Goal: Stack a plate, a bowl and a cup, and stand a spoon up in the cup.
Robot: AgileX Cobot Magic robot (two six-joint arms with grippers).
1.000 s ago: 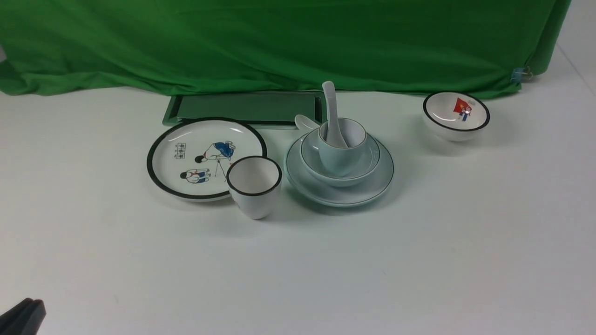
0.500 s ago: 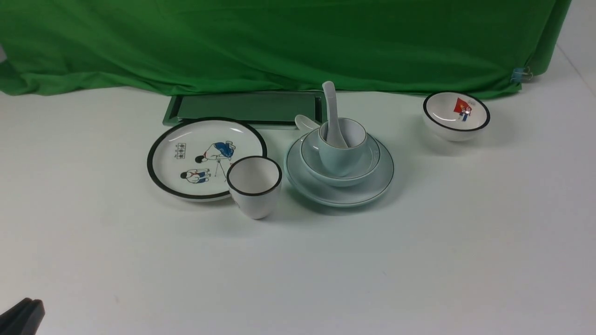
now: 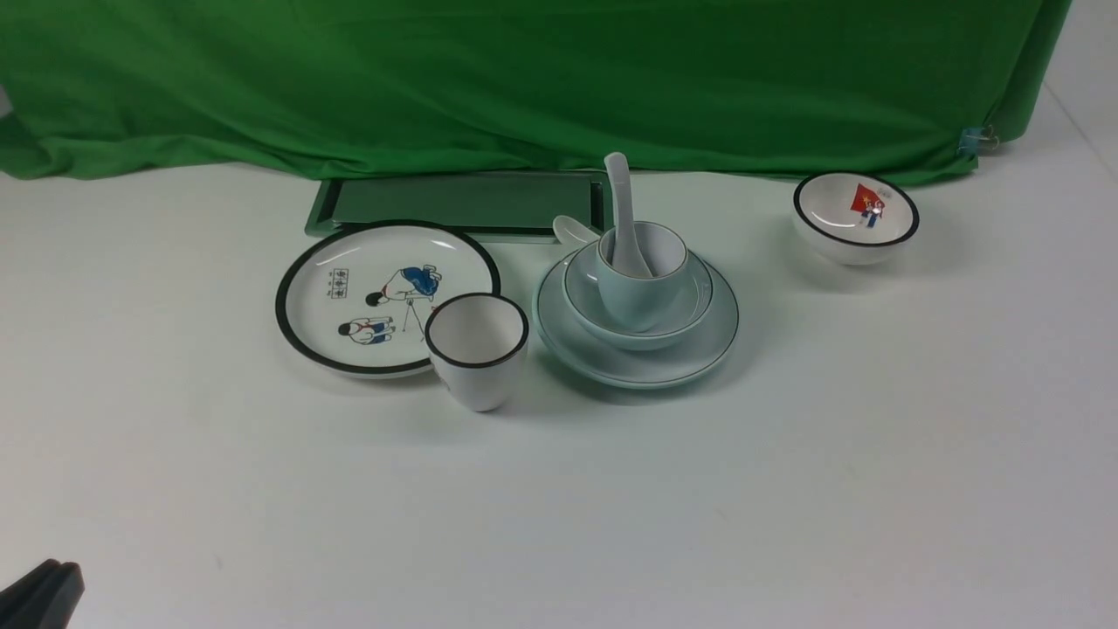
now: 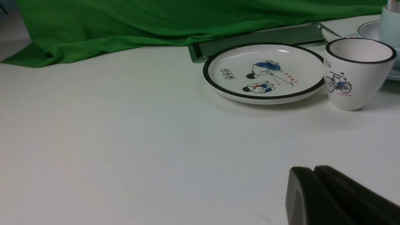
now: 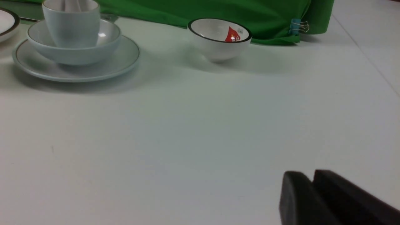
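We observe a lab-like staging area: green cloth [image 3: 559, 87] clipped behind a plain white table [image 3: 559, 507], viewed by arm-mounted cameras.

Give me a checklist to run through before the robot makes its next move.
1. Plate flat on the table: ok.
2. Bowl seated on the plate: ok.
3. Cup upright in the bowl: ok.
4. Spoon standing in the cup, its handle above the rim: ok.
5. Both arms' fingers away from the stack: ok, none near it.
6. Other spoon, behind the stack, lying free of the plate: cannot tell, mostly hidden.
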